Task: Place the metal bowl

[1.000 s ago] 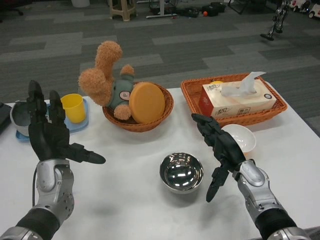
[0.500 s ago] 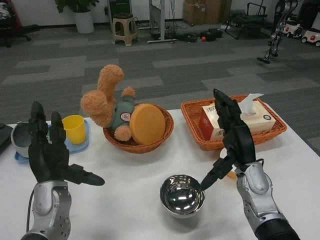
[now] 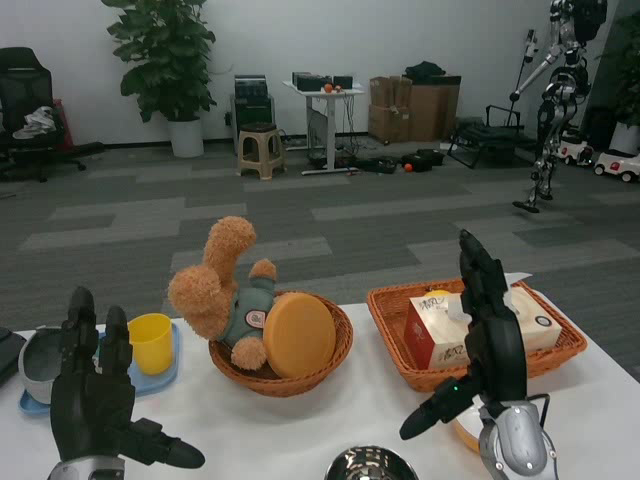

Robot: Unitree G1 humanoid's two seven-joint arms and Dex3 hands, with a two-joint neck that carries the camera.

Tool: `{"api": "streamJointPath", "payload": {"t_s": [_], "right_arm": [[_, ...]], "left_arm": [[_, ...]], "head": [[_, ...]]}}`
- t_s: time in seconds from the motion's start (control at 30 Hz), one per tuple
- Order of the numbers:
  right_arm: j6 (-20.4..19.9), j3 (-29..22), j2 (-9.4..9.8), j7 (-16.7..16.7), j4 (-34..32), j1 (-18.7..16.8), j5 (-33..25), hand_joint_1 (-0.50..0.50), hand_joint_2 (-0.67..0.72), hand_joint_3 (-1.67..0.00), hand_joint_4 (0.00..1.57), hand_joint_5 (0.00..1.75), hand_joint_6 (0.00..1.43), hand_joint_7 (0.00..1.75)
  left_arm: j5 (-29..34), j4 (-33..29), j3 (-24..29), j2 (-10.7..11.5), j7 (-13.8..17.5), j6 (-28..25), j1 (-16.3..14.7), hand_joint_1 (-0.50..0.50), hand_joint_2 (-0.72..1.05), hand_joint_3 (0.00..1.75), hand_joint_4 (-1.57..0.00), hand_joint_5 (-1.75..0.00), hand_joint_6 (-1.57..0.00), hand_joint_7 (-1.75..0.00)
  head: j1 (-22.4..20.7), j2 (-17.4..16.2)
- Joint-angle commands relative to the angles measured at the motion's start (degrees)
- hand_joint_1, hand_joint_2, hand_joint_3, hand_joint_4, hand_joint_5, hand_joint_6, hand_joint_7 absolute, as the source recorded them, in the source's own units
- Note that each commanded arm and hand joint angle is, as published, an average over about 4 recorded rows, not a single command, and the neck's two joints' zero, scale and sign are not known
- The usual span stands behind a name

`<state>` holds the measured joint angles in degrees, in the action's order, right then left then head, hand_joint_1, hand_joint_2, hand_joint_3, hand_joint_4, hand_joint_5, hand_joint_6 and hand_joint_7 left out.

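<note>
Left edge of the tabletop (image 3: 300,430): a grey bowl (image 3: 38,362) on a blue tray (image 3: 150,380), partly hidden behind my left hand. On the same tray, a yellow cup (image 3: 151,342), upright.

Near left corner: my left hand (image 3: 92,405), raised with the palm facing away from me, fingers spread and pointing up, thumb stuck out to the right. It holds nothing and touches nothing.

Far edge, left of centre: a round wicker basket (image 3: 325,362). In it, a brown plush toy (image 3: 215,290) in a green top, lying tilted with one limb pointing up, and an orange disc (image 3: 298,335) leaning on its edge against the toy.

Near edge, centre: the metal bowl (image 3: 371,465), standing on the tabletop, only its top rim visible at the bottom of the head view. It sits between my two hands, apart from both.

Far right corner: a rectangular wicker basket (image 3: 390,310) holding a tissue box (image 3: 435,335), white tissue sticking out of the top.

Near right: my right hand (image 3: 485,345), raised in front of the tissue box, fingers spread upward, thumb angled down to the left, empty. A white dish (image 3: 465,432) shows partly beside my wrist.
</note>
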<state>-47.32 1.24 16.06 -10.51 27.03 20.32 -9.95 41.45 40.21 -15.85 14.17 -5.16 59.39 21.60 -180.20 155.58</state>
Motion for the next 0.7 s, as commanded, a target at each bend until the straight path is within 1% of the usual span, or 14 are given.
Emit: {"api": "streamJointPath", "payload": {"t_s": [0.03,0.07,0.13,0.2,0.27,0.33,0.4,0.47,0.7], "right_arm": [[-0.94,0.3,-0.04,-0.88,0.57,0.99,-0.54,-0.38,0.46,0.0,0.0,0.0,0.0,0.28],[-0.94,0.34,-0.02,-0.92,0.66,1.03,-0.56,-0.38,0.47,0.0,0.0,0.0,0.0,0.28],[-0.94,0.65,0.02,-1.05,0.97,1.21,-0.78,-0.38,0.44,0.0,0.0,0.0,0.0,0.28],[-0.94,0.96,0.07,-1.14,1.14,1.3,-1.04,-0.38,0.44,0.0,0.0,0.0,0.0,0.28],[-0.94,1.15,0.13,-1.18,1.23,1.3,-1.28,-0.38,0.47,0.0,0.0,0.0,0.0,0.28],[-0.94,1.46,0.2,-1.18,1.38,1.3,-1.81,-0.38,0.44,0.0,0.0,0.0,0.0,0.28],[-0.96,1.81,0.29,-1.18,1.56,1.3,-2.45,-0.4,0.41,0.0,0.0,0.0,0.0,0.28],[-1.02,2.08,0.38,-1.23,1.67,1.32,-2.78,-0.42,0.41,0.0,0.0,0.0,0.0,0.28],[-1.42,3.33,0.68,-1.71,2.29,1.61,-4.38,-0.42,0.41,0.0,0.0,0.0,0.0,0.28]], "left_arm": [[-0.49,0.22,0.82,0.33,0.06,0.29,0.35,-0.5,-0.64,0.09,0.0,0.0,0.0,0.0],[-0.49,0.22,0.82,0.33,0.06,0.29,0.42,-0.5,-0.64,0.09,0.0,0.0,0.0,0.0],[-0.53,0.22,0.82,0.28,0.06,0.33,0.68,-0.5,-0.64,0.09,0.0,0.0,0.0,0.0],[-0.62,0.22,0.82,0.2,0.06,0.38,0.86,-0.5,-0.64,0.09,0.0,0.0,0.0,0.0],[-0.69,0.22,0.8,0.13,0.06,0.38,0.93,-0.5,-0.64,0.09,0.0,0.0,0.0,0.0],[-0.77,0.24,0.76,0.09,0.06,0.38,0.99,-0.5,-0.64,0.09,0.0,0.0,0.0,0.0],[-0.88,0.27,0.73,0.06,0.06,0.38,1.06,-0.5,-0.64,0.09,0.0,0.0,0.0,0.0],[-0.93,0.24,0.73,0.06,0.06,0.38,1.08,-0.5,-0.64,0.09,0.0,0.0,0.0,0.0],[-1.02,0.31,0.65,0.06,0.06,0.38,1.08,-0.5,-0.64,0.09,0.0,0.0,0.0,0.0]], "head": [[-0.26,0.31],[-0.32,0.38],[-0.5,0.62],[-0.65,0.82],[-0.84,1.02],[-1.09,1.21],[-1.47,1.34],[-1.76,1.47],[-2.23,1.59]]}}
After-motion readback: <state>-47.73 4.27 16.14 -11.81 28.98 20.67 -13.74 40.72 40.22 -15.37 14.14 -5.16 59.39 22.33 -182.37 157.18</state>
